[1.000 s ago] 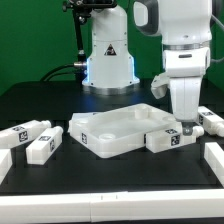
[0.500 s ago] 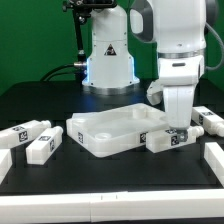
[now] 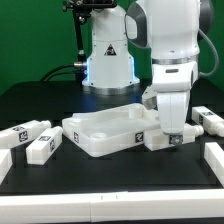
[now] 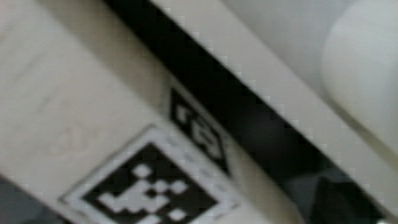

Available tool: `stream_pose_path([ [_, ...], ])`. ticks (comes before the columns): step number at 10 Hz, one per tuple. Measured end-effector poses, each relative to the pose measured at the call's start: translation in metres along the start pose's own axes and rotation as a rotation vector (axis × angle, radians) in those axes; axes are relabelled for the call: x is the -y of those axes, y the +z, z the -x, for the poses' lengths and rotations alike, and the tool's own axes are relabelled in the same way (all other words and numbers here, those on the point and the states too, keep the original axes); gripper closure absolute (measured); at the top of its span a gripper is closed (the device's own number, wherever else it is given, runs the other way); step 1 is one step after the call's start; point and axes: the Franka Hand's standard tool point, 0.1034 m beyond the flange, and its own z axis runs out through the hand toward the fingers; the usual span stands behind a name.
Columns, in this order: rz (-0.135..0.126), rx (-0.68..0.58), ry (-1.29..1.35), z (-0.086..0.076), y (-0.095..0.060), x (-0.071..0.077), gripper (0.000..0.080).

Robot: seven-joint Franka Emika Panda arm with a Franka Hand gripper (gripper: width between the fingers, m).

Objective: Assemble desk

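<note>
Desk top [image 3: 100, 130], the wide rimmed white piece, is seen lying flat at the centre of the exterior frame. Against the pictures of a moment ago it is found shifted a little toward the left of the frame, so that its left corner is brought nearer to the two loose legs [image 3: 45, 148] at the lower left. The tagged leg [image 3: 163, 139] touching its right-hand edge stays in about the same place. The claw [image 3: 174, 128] is lowered onto that leg, and the arm above it is likewise carried leftward across the frame. From this it is judged that the top alone is being pushed or dragged, probably to bring the leg to a corner of the top or to reposition the top. No leg is seen standing in the top, so the assembly is taken to be at an early step. The claw is still closing and is not yet pinching the leg; its fingertips are hidden in the exterior frame, and the wrist frame is filled by a blurred close view of a marker tag [image 4: 151, 188] on a white face. A further leg [image 3: 210, 121] is seen at the right edge of the frame, apart from the claw.
</note>
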Motion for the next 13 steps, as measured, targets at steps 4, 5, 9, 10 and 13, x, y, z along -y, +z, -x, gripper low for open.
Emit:
stream_pose_path([
  [4, 0.025, 0.029, -0.128, -0.006, -0.034, -0.010, 0.0517],
  [5, 0.049, 0.037, -0.211, -0.008, -0.048, -0.013, 0.0517],
  [9, 0.063, 0.058, -0.531, -0.004, -0.060, -0.006, 0.0517],
  [10, 0.064, 0.065, -0.599, -0.003, -0.061, -0.007, 0.0517],
  [13, 0.046, 0.099, -0.900, -0.005, -0.059, -0.001, 0.0515],
])
